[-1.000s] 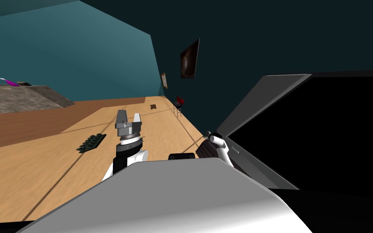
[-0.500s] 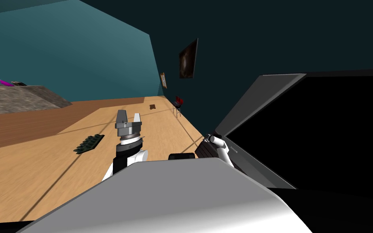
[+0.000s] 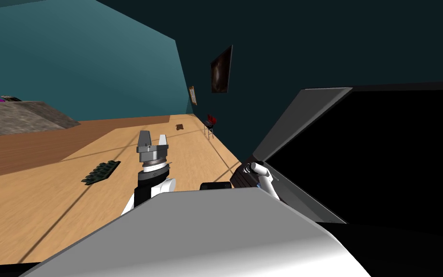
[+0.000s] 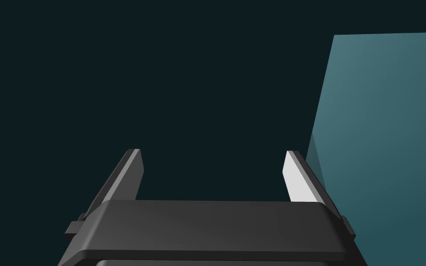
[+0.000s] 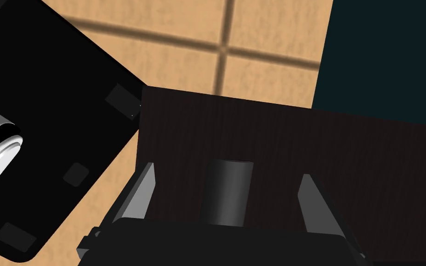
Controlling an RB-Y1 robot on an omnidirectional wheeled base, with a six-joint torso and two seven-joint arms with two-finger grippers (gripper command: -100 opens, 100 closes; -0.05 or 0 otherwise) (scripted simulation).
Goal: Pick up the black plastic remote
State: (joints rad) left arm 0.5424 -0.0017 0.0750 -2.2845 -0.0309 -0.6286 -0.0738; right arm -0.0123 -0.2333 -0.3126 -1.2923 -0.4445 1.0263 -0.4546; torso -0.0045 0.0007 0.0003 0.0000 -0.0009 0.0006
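Right arm: low, reaching down over the dark table (image 5: 355, 157).
Right gripper (image 5: 227, 170): fingers wide apart, gripping nothing.
Remote (image 5: 226, 196): dark grey, lying on the table between the right fingers, touching neither.
Left arm: raised in front, pointing up.
Left gripper (image 3: 153, 135): fingers apart, empty.

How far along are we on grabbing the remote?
Done: the right gripper is lined up, with its open fingers standing either side of the dark remote, which lies on a dark brown surface.
In hand: the grasp itself. The fingers are apart from the remote's sides, so nothing is gripped.
Left: shut on the remote and lift it.
The left gripper is raised, open and empty.
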